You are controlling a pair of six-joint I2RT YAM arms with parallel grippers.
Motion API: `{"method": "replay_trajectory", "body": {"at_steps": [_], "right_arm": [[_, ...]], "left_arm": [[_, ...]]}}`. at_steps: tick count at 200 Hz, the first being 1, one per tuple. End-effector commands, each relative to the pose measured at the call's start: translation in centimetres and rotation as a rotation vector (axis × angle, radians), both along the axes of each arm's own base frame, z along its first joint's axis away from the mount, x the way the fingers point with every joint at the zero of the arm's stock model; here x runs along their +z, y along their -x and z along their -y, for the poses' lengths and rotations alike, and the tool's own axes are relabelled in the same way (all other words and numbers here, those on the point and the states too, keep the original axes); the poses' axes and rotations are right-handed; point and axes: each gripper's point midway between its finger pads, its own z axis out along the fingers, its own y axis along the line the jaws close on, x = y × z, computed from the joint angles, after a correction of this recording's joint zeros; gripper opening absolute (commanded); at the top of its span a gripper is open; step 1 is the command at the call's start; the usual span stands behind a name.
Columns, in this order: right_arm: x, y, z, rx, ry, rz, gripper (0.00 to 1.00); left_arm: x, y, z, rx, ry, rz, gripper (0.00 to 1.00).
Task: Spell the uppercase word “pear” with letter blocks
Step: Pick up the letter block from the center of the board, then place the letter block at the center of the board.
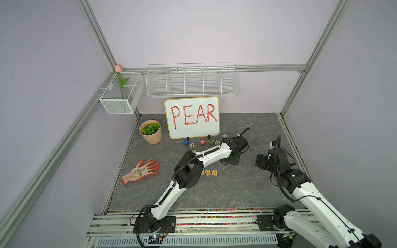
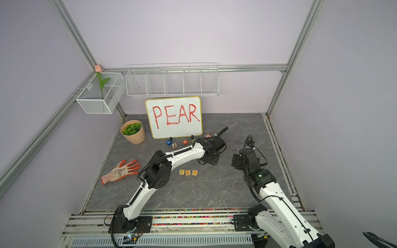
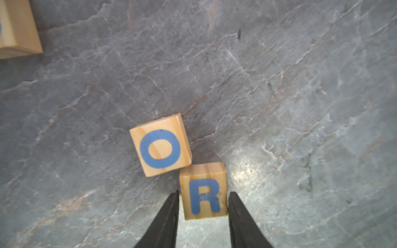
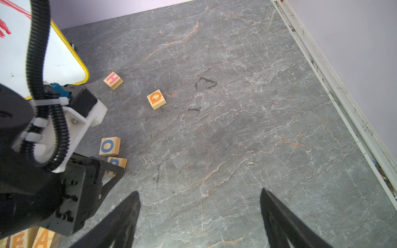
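Note:
Three letter blocks stand in a row mid-table, reading P (image 2: 182, 172), E (image 2: 188, 172), A (image 2: 194, 172). The blue R block (image 3: 203, 193) rests on the table further back right, next to a wooden O block (image 3: 160, 148). My left gripper (image 3: 203, 191) straddles the R block, its jaws narrowly apart: one finger meets a side and a thin gap shows at the other. In both top views the left wrist (image 1: 231, 160) hides this block. My right gripper (image 4: 199, 191) hangs wide open over bare table, to the right.
A whiteboard (image 1: 191, 117) reading PEAR stands at the back, with painted cubes (image 1: 202, 142) and lettered cubes before it. Wooden H (image 4: 113, 80) and Q (image 4: 156, 99) blocks lie near it. An orange glove (image 1: 140, 171) and a plant pot (image 1: 150, 132) sit left.

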Motion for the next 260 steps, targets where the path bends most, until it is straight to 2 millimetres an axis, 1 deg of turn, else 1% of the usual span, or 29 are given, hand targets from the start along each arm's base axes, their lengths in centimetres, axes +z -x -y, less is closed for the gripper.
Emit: {"method": "replay_trajectory", "body": {"at_steps": [1,13,29,64,101,118,140,164,189,215,234,260], "right_arm": [[0.6,-0.4,-0.2,0.01,-0.017,0.033,0.89],[0.6,-0.5,-0.2,0.011,-0.018,0.035,0.89],[0.6,-0.5,-0.3,0.015,-0.02,0.034,0.89],[0.5,-0.4,-0.3,0.016,-0.02,0.037,0.89],[0.5,-0.4,-0.2,0.016,-0.021,0.037,0.89],[0.5,-0.4,-0.2,0.013,-0.02,0.038,0.89],[0.4,-0.4,-0.2,0.014,-0.023,0.04,0.89],[0.4,-0.5,-0.3,0.018,-0.028,0.039,0.89],[0.4,-0.5,-0.5,0.024,-0.038,0.043,0.89],[0.3,-0.6,-0.8,0.038,-0.05,0.041,0.89],[0.2,-0.7,-1.0,0.046,-0.058,0.039,0.89],[-0.1,-0.7,-1.3,0.059,-0.07,0.033,0.89]], "left_arm": [[0.2,0.1,-0.7,0.02,-0.026,0.006,0.38],[0.1,0.1,-0.7,0.023,-0.026,0.006,0.39],[-0.3,0.1,-0.6,0.029,-0.03,0.005,0.43],[-0.7,-0.1,-0.3,0.032,-0.033,0.004,0.43],[-1.3,-0.2,-0.3,0.032,-0.048,0.001,0.39],[-1.6,-0.1,-0.6,0.036,-0.068,0.001,0.37],[-1.2,0.0,-1.0,0.039,-0.072,0.003,0.33],[0.1,0.4,-1.4,0.042,-0.055,0.006,0.31],[2.4,1.3,-1.7,0.052,0.001,-0.001,0.29],[3.8,2.9,-2.5,0.072,0.047,-0.032,0.29],[3.6,4.3,-3.0,0.09,0.067,-0.071,0.29],[2.3,5.7,-4.0,0.118,0.064,-0.119,0.28]]}}
